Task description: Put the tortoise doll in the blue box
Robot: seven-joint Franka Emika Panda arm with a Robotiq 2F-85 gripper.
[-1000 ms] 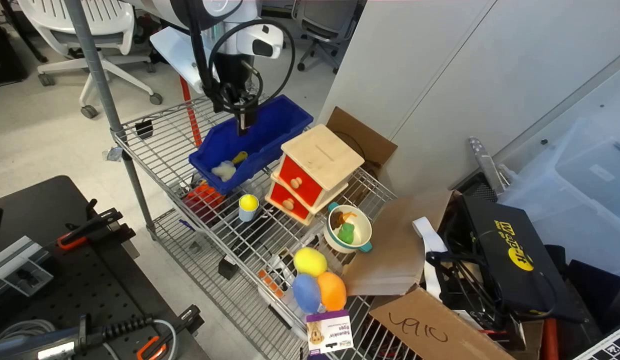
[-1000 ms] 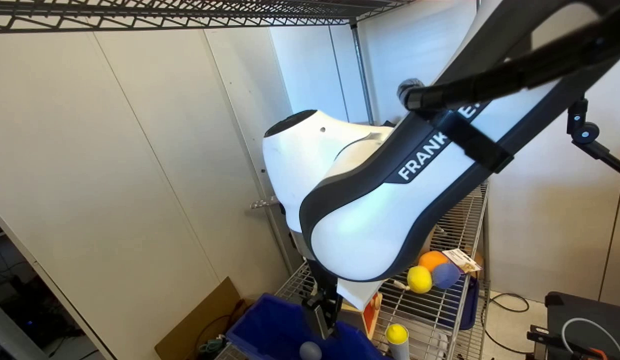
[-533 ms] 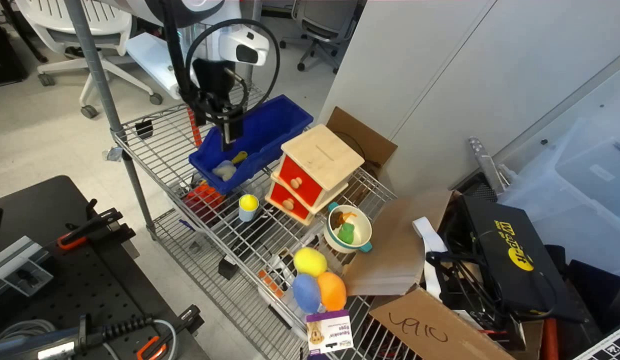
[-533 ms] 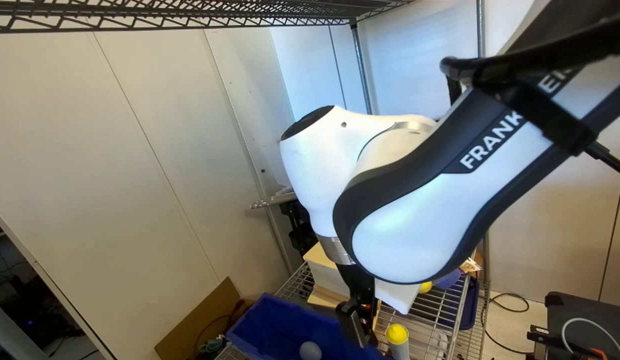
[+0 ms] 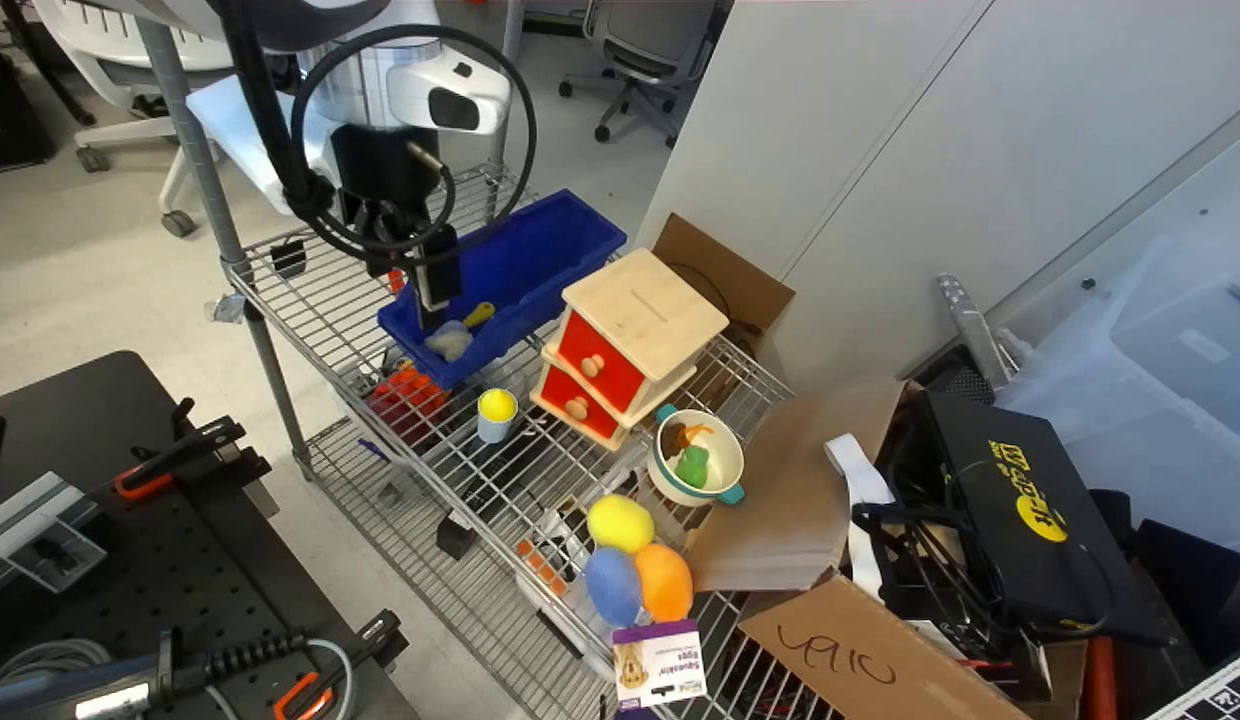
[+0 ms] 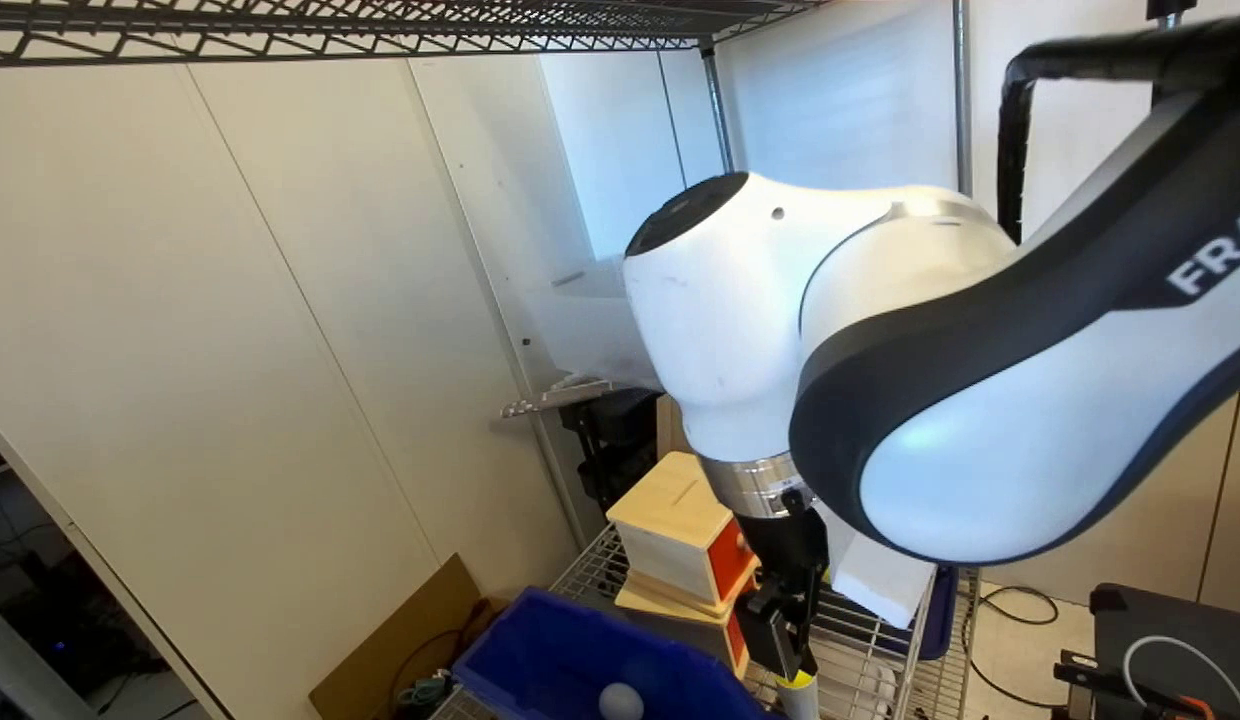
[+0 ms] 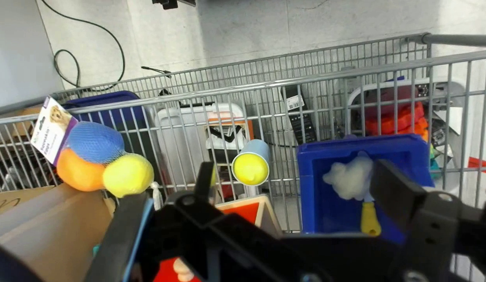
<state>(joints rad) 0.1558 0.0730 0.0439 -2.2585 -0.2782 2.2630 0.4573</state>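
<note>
The blue box [image 5: 568, 232] stands on the wire shelf; it also shows in an exterior view [image 6: 555, 640] and the wrist view [image 7: 307, 188]. In its near end lie a pale lumpy toy with stubby projections [image 7: 350, 176] and a yellow-handled object [image 7: 370, 223]. A small green toy [image 5: 692, 468] lies in a white pot with teal handles. I cannot tell which of these toys, if either, is the tortoise doll. My gripper [image 7: 294, 172] is open, with nothing held between its fingers. It hangs above the box's near end [image 5: 430, 305] and shows in an exterior view [image 6: 780, 645].
A wooden toy house with red drawers [image 5: 645, 310] stands beside the box. A light-blue cup with yellow inside [image 7: 251, 168] stands near the box's end. The white pot [image 5: 735, 450], bundled coloured eggs [image 5: 630, 560] and an open cardboard box [image 5: 860, 640] lie farther along.
The arm has moved from over the middle of the blue box to its near end, towards the cup side, and slightly lower in view. The objects have not moved.
</note>
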